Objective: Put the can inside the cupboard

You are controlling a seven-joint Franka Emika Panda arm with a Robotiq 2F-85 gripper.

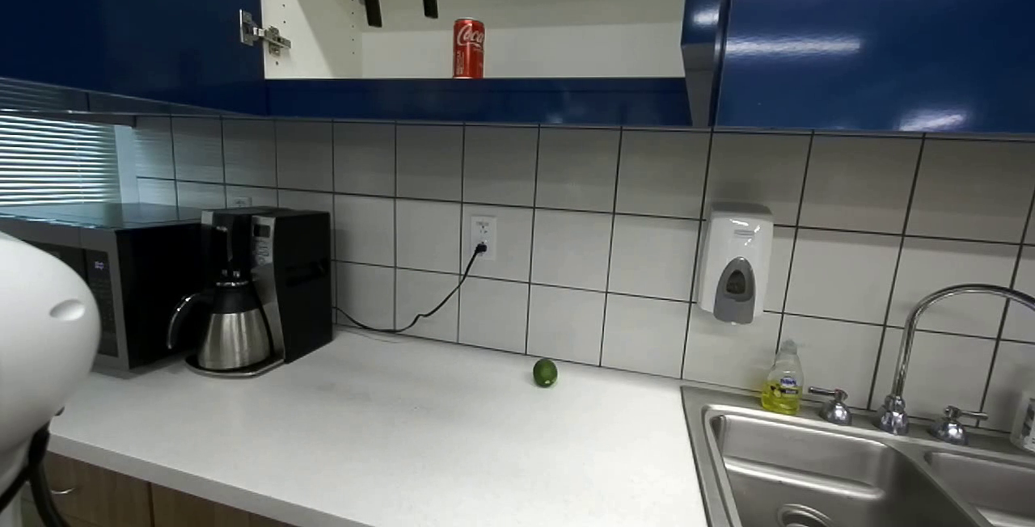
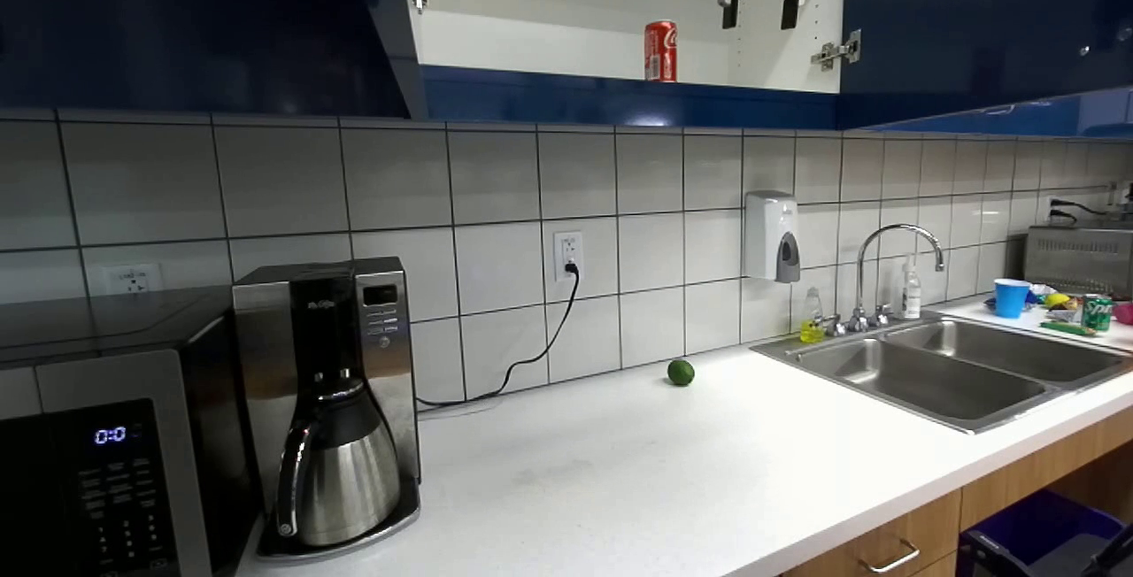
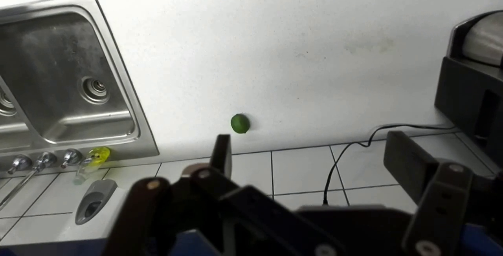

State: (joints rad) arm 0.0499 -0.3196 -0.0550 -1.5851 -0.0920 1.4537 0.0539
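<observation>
Can (image 1: 469, 48) stands in cupboard (image 1: 566, 100); claw (image 1: 402, 18), spread at can's ten o'clock in an exterior view, could topple it by swinging low.

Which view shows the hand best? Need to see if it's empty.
The wrist view: the hand looms largest there, fingers apart, nothing between them. Both exterior views also show it open, but smaller, its top cut off.

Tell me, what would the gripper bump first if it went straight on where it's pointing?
The open gripper points down, so probably the white countertop, perhaps near the green fruit; depth leaves the exact spot unclear.
</observation>
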